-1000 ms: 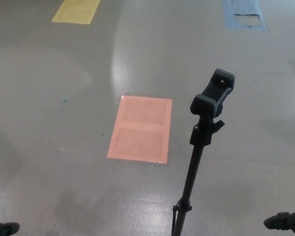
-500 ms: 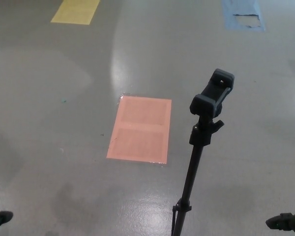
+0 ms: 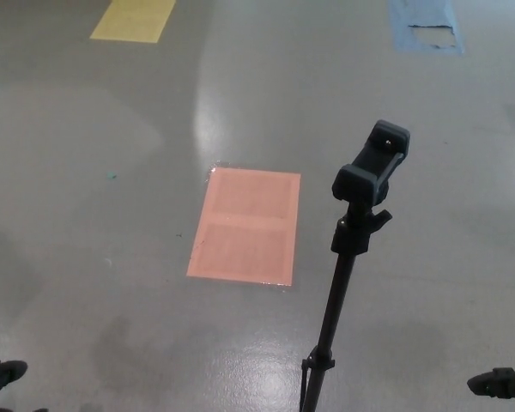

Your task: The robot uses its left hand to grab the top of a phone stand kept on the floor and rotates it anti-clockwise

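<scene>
Here phone stand [image 3: 360,215] upright, untouched | pink mat [image 3: 247,225] beside | both hands' fingers unreadable

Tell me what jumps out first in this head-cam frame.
The black phone stand dominates right of centre, its empty clamp on top, the pole running down out of the frame. Left of it a salmon-pink mat lies flat on the grey floor; yellow and blue patches lie at the far edge.

Indoor test hall: glossy grey concrete floor [image 3: 86,129] marked with pink [image 3: 246,225], yellow [image 3: 134,19] and blue [image 3: 423,24] rectangles.
</scene>
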Motion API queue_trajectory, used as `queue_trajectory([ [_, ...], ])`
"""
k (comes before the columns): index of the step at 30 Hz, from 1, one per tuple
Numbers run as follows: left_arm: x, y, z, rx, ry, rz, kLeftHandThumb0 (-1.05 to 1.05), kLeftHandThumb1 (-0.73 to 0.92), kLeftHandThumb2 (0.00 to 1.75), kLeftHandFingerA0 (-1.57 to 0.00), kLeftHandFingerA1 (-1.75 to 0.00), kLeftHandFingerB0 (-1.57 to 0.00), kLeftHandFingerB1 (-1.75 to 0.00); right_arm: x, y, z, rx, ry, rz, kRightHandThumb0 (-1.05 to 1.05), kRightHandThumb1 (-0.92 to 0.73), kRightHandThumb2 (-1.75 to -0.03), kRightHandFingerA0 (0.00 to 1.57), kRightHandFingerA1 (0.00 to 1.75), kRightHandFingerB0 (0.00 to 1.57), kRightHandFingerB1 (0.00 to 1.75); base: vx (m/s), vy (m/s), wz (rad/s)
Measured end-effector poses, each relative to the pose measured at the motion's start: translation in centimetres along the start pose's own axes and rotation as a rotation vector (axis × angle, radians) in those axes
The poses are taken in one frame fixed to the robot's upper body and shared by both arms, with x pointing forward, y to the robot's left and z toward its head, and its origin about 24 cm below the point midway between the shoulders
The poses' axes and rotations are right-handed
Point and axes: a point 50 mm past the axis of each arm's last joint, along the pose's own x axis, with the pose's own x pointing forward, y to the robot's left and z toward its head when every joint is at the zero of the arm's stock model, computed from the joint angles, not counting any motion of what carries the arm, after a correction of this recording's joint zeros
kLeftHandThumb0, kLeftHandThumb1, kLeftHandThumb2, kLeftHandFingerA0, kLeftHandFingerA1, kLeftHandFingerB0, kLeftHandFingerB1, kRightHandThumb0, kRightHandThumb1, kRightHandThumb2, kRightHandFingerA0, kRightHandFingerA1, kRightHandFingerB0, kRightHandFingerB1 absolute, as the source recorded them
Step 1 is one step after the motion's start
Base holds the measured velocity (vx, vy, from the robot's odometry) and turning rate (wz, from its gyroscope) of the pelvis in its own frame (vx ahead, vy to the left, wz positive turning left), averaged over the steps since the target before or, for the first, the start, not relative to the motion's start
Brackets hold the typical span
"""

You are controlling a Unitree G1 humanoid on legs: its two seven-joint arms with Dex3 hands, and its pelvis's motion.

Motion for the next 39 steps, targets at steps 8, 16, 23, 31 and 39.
queue_trajectory([
  [8,0.1,0.1,0.4,0.042,0.0,-0.014,-0.7,0.66,0.95,-0.24,-0.47,-0.03,-0.3,-0.1,-0.2,-0.1,-0.002,0.002,-0.006,-0.46,-0.71,-0.8,0.31,0.46,0.12,0.36,0.0,0.0,0.0],
  [16,0.0,0.1,-0.5,0.102,0.09,-0.055,-0.66,0.85,0.68,-0.26,-0.32,-0.06,-0.2,-0.1,0.8,-1.5,-0.001,0.033,0.016,-0.47,-0.71,-0.8,0.32,0.47,0.11,0.36,0.0,0.0,0.0],
  [23,-0.4,-0.5,-2.1,0.135,0.161,-0.093,-0.66,0.85,0.68,-0.26,-0.32,-0.07,-0.2,-0.3,2.0,-3.0,0.001,0.061,0.041,-0.48,-0.7,-0.8,0.32,0.47,0.12,0.36,0.0,0.0,0.0],
  [31,-0.7,-1.1,-2.9,0.16,0.189,-0.119,-0.67,0.85,0.65,-0.23,-0.31,-0.04,-0.25,-0.6,2.9,-4.5,0.008,0.091,0.053,-0.48,-0.7,-0.8,0.32,0.47,0.13,0.36,0.0,0.0,0.0],
  [39,-0.7,-1.5,-3.2,0.164,0.197,-0.131,-0.68,0.82,0.64,-0.27,-0.32,-0.07,-0.25,-0.7,3.2,-5.1,0.008,0.099,0.052,-0.48,-0.7,-0.8,0.32,0.46,0.13,0.36,0.0,0.0,0.0],
])
